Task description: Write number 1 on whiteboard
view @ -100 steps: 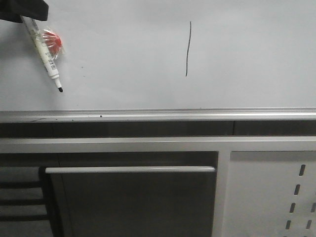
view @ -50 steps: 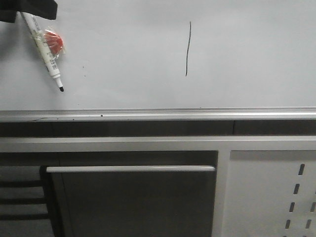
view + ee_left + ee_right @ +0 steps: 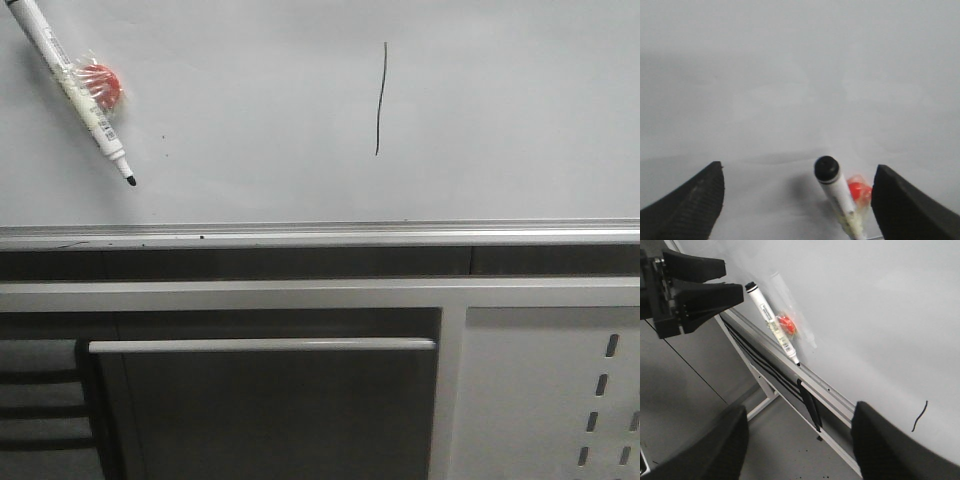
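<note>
White marker (image 3: 75,95), tip down, beside red piece (image 3: 103,84); below, dark panel (image 3: 270,410), perforated panel (image 3: 550,390).

Whiteboard (image 3: 500,110) pale grey-white; number 1 (image 3: 381,98) dark stroke; marker (image 3: 75,92) white, black tip; magnet (image 3: 100,85) red

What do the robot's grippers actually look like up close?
Each gripper has two black, wedge-shaped fingers. The left gripper shows a smooth texture on its fingers. The right gripper's fingers look dark and smooth but blurred. No cables or markings show.
</note>
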Robot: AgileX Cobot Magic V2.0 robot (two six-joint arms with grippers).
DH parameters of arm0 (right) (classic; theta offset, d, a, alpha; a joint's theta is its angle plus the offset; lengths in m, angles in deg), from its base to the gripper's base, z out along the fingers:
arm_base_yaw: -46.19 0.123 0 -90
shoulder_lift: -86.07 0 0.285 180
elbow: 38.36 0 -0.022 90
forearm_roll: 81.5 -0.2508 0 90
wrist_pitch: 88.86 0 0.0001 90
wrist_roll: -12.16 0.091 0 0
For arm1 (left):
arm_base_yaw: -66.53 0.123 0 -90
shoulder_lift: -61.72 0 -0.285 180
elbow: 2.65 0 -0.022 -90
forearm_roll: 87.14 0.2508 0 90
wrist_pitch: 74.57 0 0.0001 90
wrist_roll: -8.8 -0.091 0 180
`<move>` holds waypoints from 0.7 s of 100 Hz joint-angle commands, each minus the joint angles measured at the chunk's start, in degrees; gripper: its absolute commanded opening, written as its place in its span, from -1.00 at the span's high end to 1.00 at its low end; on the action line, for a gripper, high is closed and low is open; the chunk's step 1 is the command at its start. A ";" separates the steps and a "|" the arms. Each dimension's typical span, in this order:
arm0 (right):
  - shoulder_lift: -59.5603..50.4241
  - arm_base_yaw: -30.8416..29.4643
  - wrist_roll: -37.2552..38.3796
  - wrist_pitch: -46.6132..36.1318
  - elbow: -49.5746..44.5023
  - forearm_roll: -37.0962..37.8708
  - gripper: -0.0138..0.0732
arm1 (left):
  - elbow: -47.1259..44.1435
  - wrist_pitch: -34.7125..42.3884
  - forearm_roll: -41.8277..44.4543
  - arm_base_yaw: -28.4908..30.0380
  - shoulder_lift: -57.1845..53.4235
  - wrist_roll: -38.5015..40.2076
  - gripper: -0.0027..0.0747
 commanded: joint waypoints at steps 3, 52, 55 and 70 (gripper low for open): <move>-1.55 -0.43 -0.23 -0.42 2.04 -1.53 -0.25 | -1.10 -3.47 -4.31 0.07 -4.70 1.10 -0.51; -15.01 -4.76 -0.10 -2.75 0.73 -1.66 0.50 | -5.72 -8.75 -3.56 0.07 -23.18 1.10 0.42; -16.59 -5.33 -0.10 -3.24 -0.04 -1.66 0.65 | -5.72 -8.89 -2.63 0.07 -23.91 1.10 0.59; -27.03 -7.10 -0.10 -9.67 -8.54 -1.12 0.82 | -5.82 -10.17 0.46 0.07 -27.54 1.10 0.98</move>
